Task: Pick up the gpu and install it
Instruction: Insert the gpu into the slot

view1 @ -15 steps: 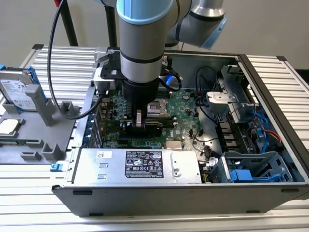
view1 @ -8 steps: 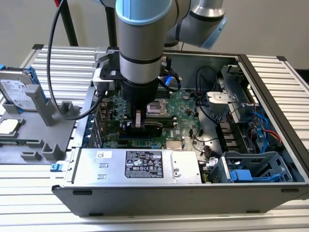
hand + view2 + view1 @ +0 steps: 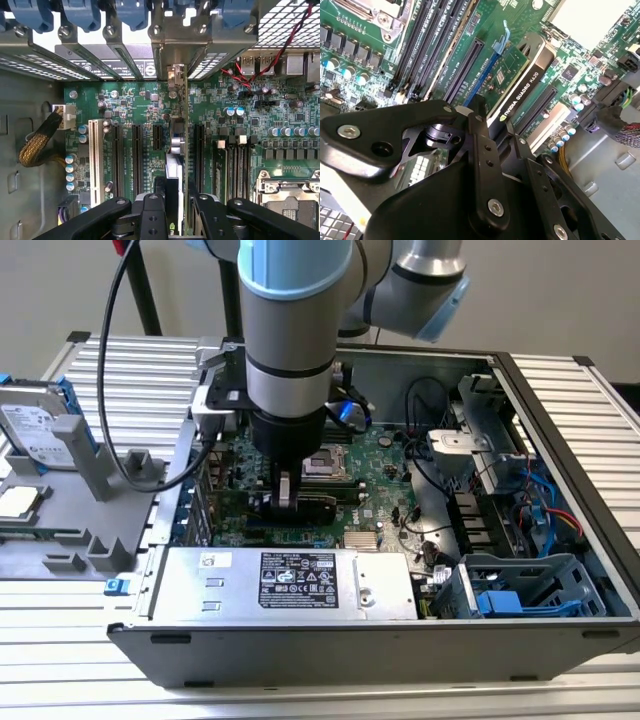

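Open PC case point(image 3: 560, 420), PSU point(image 3: 290, 585), HDD point(image 3: 35, 435)

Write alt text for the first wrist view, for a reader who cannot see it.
The gripper holds the gpu edge-on, upright over the green motherboard, in line with its long black expansion slots. Beyond the card stand the case's rear slot brackets with blue clips, and a braided cable lies beside the board.

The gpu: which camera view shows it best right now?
The second wrist view: the gpu shows its black cooler face, standing on the motherboard. The first wrist view gives it edge-on; the exterior view shows a dark strip under the end effector.
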### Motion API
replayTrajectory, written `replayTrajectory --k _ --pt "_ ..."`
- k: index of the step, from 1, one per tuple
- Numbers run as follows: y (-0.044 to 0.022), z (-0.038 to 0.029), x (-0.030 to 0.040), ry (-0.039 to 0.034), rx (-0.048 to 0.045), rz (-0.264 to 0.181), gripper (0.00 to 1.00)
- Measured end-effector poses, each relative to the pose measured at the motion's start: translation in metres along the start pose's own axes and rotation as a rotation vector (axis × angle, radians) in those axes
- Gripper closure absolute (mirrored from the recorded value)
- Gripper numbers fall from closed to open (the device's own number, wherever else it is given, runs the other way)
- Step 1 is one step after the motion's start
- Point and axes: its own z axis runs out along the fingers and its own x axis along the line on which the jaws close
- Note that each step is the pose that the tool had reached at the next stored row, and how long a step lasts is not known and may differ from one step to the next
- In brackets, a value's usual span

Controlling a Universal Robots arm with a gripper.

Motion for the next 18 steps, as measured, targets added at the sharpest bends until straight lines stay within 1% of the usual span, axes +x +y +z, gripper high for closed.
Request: replayTrajectory --k 3,8,9,10,13,14,18 --pt "0.0 0.0023 0.0001 0.0005 -0.0003 0.0 1.0" --pt "0.0001 0.0027 0.0 -0.0003 -0.0001 0.0 1.0" --pt "0.0001 0.0031 -0.0002 -0.0014 0.0003 0.0 1.0" --pt "0.0001 0.0039 -0.0002 -0.0027 0.0014 0.001 0.0" --pt "0.0 0.0028 0.0 -0.0003 0.0002 0.0 0.0" --pt "-0.0004 -0.0003 0.0 0.0 0.0001 0.0 0.0" --pt "-0.0001 -0.0185 0.0 0.0 -0.0001 0.0 0.0"
